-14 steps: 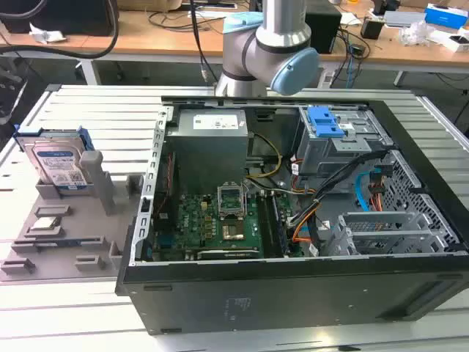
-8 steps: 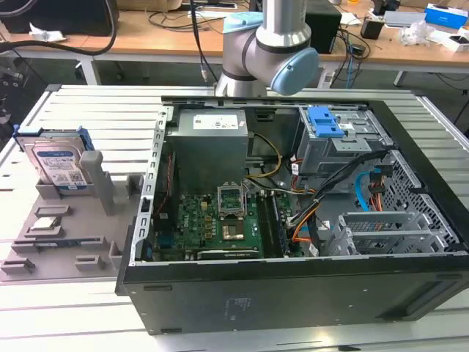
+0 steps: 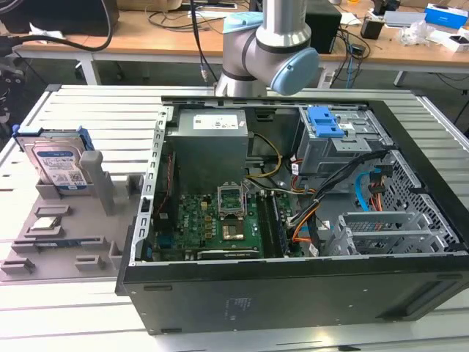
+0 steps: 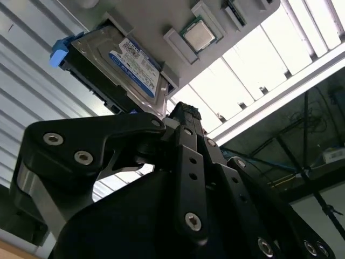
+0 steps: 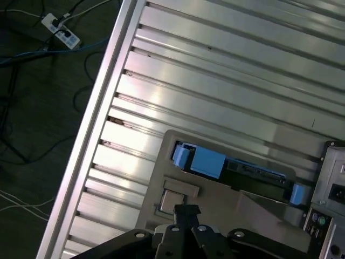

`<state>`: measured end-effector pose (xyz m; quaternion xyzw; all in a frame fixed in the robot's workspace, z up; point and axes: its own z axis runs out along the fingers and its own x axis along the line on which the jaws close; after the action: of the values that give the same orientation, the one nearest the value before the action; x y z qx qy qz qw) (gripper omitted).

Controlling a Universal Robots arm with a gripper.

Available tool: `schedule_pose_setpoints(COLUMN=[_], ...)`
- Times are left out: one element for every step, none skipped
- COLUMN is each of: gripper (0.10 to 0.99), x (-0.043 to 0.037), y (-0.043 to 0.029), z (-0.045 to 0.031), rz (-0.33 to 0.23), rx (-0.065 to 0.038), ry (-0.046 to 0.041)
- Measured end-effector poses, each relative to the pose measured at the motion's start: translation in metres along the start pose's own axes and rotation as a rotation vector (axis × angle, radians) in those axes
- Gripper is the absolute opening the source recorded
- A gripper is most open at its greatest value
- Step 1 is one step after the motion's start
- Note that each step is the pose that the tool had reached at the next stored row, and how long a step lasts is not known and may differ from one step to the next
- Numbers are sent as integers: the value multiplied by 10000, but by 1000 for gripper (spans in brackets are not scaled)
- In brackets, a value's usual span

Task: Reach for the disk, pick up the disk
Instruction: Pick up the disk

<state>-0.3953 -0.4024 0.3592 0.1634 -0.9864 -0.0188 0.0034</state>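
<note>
The disk is a silver hard drive with a white-and-blue label and a blue bracket. It stands tilted on edge in a grey holder plate at the exterior view's left. In the second wrist view the disk shows its label face. In the first wrist view the disk appears edge-on, blue bracket uppermost. My gripper hangs well above the holder plate, apart from the disk, its black fingers together with nothing between them. My arm rises behind the computer case.
An open computer case fills the middle and right of the ribbed metal table, with a grey drive cage and blue latch inside. A small square silver chip lies on the holder plate. Cables and a power strip lie on the floor beyond the table edge.
</note>
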Motion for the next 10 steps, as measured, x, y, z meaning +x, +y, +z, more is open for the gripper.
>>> schedule_pose_setpoints(gripper=[106, 106, 106, 106, 106, 106, 106, 106, 106, 106], x=[0, 0, 0, 0, 0, 0, 0, 0, 0, 0], y=[0, 0, 0, 0, 0, 0, 0, 0, 0, 0], z=[0, 0, 0, 0, 0, 0, 0, 0, 0, 0], rz=[-152, -284, -440, -589, -767, -838, -906, -1014, -1103, -1197], rx=[0, 0, 1, 0, 0, 0, 0, 0, 0, 1], ry=[6, 10, 17, 22, 29, 31, 35, 38, 41, 45])
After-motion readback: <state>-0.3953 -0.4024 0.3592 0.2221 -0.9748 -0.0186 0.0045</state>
